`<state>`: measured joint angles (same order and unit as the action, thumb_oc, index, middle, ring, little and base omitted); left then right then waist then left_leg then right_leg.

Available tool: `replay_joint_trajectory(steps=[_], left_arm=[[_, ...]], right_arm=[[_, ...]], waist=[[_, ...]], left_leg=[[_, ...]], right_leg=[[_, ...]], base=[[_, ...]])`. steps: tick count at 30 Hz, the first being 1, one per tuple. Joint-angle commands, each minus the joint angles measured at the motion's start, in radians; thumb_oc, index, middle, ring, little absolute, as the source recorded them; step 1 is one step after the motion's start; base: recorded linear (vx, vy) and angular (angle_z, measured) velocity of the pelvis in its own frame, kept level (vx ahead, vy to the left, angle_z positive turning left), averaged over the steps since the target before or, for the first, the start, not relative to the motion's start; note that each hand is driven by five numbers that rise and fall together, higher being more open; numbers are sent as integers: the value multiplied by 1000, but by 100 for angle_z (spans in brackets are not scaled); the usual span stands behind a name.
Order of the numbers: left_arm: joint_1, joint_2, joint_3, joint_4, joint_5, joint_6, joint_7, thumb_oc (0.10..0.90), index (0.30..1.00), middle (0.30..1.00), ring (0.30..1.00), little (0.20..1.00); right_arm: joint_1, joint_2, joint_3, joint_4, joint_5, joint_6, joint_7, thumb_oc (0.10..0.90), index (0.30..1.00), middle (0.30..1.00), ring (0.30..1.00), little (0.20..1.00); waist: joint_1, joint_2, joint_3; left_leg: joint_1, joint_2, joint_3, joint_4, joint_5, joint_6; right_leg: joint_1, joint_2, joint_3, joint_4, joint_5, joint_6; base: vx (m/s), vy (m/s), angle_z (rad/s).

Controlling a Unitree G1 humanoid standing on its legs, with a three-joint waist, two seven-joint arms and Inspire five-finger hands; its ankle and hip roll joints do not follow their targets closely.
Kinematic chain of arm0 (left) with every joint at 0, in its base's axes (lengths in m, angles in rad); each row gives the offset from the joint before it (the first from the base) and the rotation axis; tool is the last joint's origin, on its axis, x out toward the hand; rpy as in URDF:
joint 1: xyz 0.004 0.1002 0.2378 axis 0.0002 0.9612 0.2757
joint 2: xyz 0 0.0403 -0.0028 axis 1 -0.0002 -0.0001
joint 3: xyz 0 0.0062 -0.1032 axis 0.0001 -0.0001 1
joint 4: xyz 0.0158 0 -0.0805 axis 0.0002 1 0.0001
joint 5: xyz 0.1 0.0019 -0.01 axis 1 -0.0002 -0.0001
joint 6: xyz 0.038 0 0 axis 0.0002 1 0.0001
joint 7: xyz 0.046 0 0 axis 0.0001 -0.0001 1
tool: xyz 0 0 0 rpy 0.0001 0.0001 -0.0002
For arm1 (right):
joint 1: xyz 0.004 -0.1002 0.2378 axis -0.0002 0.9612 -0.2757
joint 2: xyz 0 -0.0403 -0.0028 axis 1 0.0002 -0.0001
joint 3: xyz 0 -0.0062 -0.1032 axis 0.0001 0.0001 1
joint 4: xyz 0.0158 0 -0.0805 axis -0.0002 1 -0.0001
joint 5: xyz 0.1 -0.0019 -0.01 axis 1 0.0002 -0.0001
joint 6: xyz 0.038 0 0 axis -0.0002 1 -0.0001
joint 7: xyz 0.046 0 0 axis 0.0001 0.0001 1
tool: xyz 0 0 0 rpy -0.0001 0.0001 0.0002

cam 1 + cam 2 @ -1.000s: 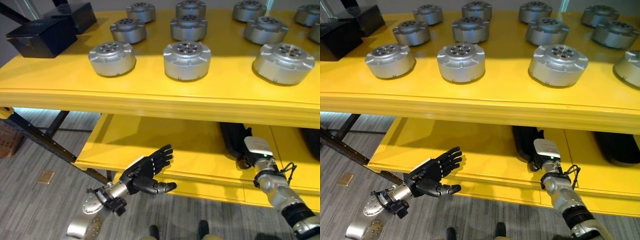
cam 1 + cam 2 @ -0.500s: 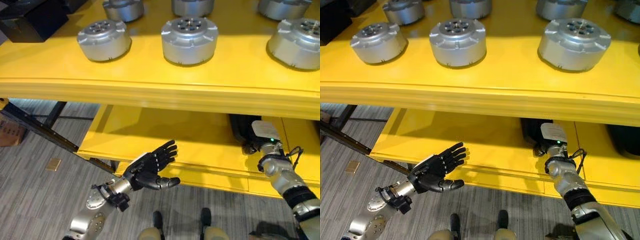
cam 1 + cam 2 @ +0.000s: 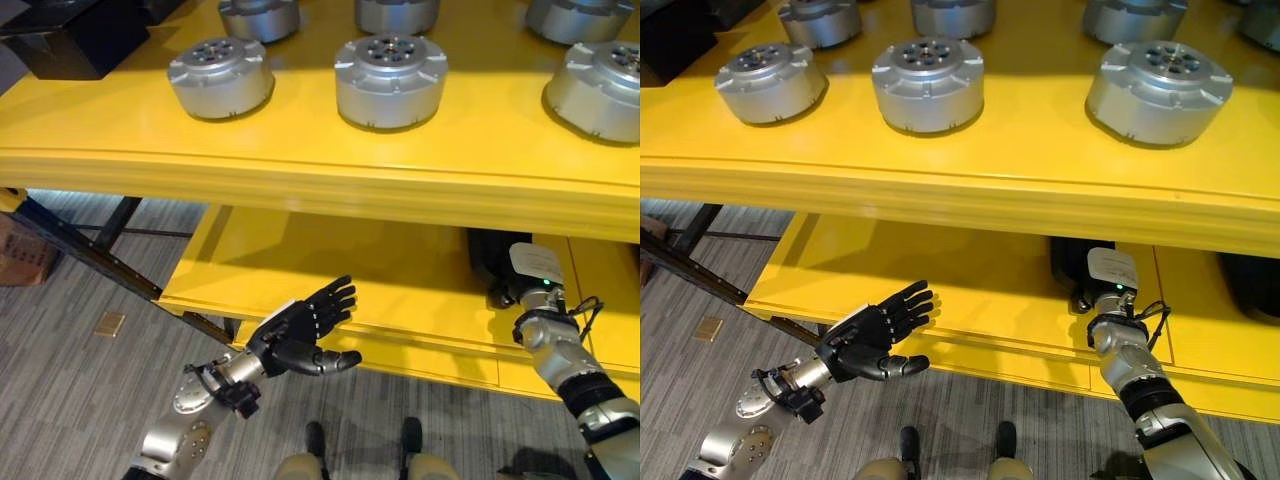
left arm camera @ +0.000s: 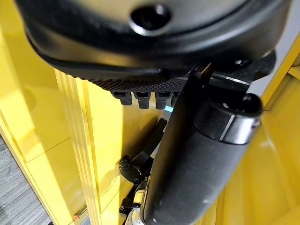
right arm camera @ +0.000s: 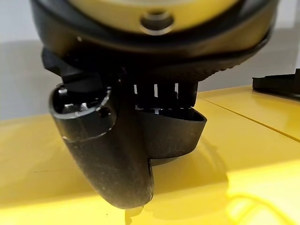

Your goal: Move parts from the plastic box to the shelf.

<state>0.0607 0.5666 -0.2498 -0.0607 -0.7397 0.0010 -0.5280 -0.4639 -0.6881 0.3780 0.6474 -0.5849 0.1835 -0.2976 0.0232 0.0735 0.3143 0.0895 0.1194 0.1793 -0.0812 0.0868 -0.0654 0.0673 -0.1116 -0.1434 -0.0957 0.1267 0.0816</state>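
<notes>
Little has changed in the last second apart from my view. My head has dipped, so the back rows of the upper shelf (image 3: 300,165) have slid out of frame, and I count that as camera motion. The silver parts in the front row, one at the left (image 3: 220,75), one in the middle (image 3: 390,80) and one at the right (image 3: 600,92), sit flat on it where they were, well apart. My left hand (image 3: 300,335) still hovers in front of the lower shelf (image 3: 380,285) edge with fingers straight and spread, thumb out, holding nothing and touching nothing. My right hand (image 3: 532,272) stays reached in under the upper shelf at the dark plastic box (image 3: 1072,262) on the lower shelf. In the right wrist view my thumb stands close before a black rimmed wall (image 5: 173,131) on the yellow board, but I cannot tell whether the hand is closed on anything. The box's contents are hidden, so I cannot say if a part is in reach. My reading is that the right hand has already brought the box onto the lower shelf. Next the right hand has to open and let go of the box, while the left waits idle.
</notes>
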Motion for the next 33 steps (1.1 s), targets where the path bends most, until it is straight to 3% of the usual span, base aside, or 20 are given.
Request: replay_joint_trajectory(steps=[1, 4, 5, 6, 7, 9, 20, 26, 31, 33], left_arm=[[-62, -2, -6, -132, -52, -62, -38, 900, 1000, 1000, 1000, 1000], [-51, -12, -8, -131, -101, -39, -76, 900, 1000, 1000, 1000, 1000], [-50, -15, -9, -131, -101, -35, -83, 900, 1000, 1000, 1000, 1000], [-50, -19, -10, -131, -96, -34, -95, 900, 1000, 1000, 1000, 1000], [-50, -21, -13, -131, -88, -38, -105, 900, 1000, 1000, 1000, 1000], [-53, -20, -20, -130, -84, -51, -102, 900, 1000, 1000, 1000, 1000], [-19, -31, 4, -114, -64, -77, -100, 900, 1000, 1000, 1000, 1000], [-11, -38, 11, -99, -31, -84, -90, 900, 1000, 1000, 1000, 1000], [-10, -40, 24, -103, -23, -91, -80, 900, 1000, 1000, 1000, 1000], [-7, -39, 27, -105, -22, -96, -78, 900, 1000, 1000, 1000, 1000]], right_arm=[[-96, -49, -12, 111, 5, 45, -22, 400, 300, 300, 300, 300], [-68, -38, -12, 100, -3, 33, -16, 400, 300, 300, 300, 300], [-62, -34, -11, 96, -6, 33, -17, 425, 336, 336, 336, 336], [-52, -31, -11, 87, -10, 27, -14, 535, 489, 489, 489, 489], [-44, -27, -10, 79, -19, 16, -7, 604, 585, 585, 585, 585], [-39, -24, -5, 70, -29, -8, 7, 900, 1000, 1000, 1000, 1000], [97, -9, 4, -40, -73, -47, 2, 900, 1000, 1000, 1000, 1000], [156, 14, -2, -43, -23, -56, -9, 900, 1000, 1000, 1000, 1000], [206, 29, -26, -96, 34, -166, -62, 900, 1000, 1000, 1000, 1000], [217, 33, -31, -105, 32, -170, -68, 900, 1000, 1000, 1000, 1000]], waist=[[24, -22, -38], [22, -25, -48], [22, -26, -49], [21, -27, -50], [20, -27, -50], [18, -27, -49], [6, -39, -54], [3, -51, -57], [-7, -54, -56], [-10, -53, -58]], left_leg=[[-1, -14, -50, 28, -105, 24], [7, -12, -47, 24, -106, 23], [7, -12, -46, 23, -106, 24], [7, -11, -46, 23, -106, 24], [7, -9, -45, 24, -106, 25], [5, -9, -46, 28, -108, 26], [15, -6, -36, 23, -112, 29], [24, -5, -33, 19, -116, 31], [25, -4, -32, 20, -119, 34], [25, -5, -32, 20, -120, 34]], right_leg=[[16, -1, -52, 115, -184, -8], [22, -1, -53, 111, -183, -7], [23, -1, -53, 111, -183, -6], [22, -1, -52, 111, -184, -7], [21, -1, -50, 114, -185, -7], [20, 0, -48, 118, -187, -7], [26, 1, -39, 110, -185, -1], [33, 3, -34, 100, -181, 3], [32, 4, -28, 102, -184, 4], [32, 4, -26, 103, -185, 5]], base=[[35, -1, 1], [44, 1, 3], [0, 0, 0], [0, 0, 0], [0, 0, 0], [0, 0, 0], [0, 0, 0], [0, 0, 0], [-2, 0, -4], [5, 14, -4]])
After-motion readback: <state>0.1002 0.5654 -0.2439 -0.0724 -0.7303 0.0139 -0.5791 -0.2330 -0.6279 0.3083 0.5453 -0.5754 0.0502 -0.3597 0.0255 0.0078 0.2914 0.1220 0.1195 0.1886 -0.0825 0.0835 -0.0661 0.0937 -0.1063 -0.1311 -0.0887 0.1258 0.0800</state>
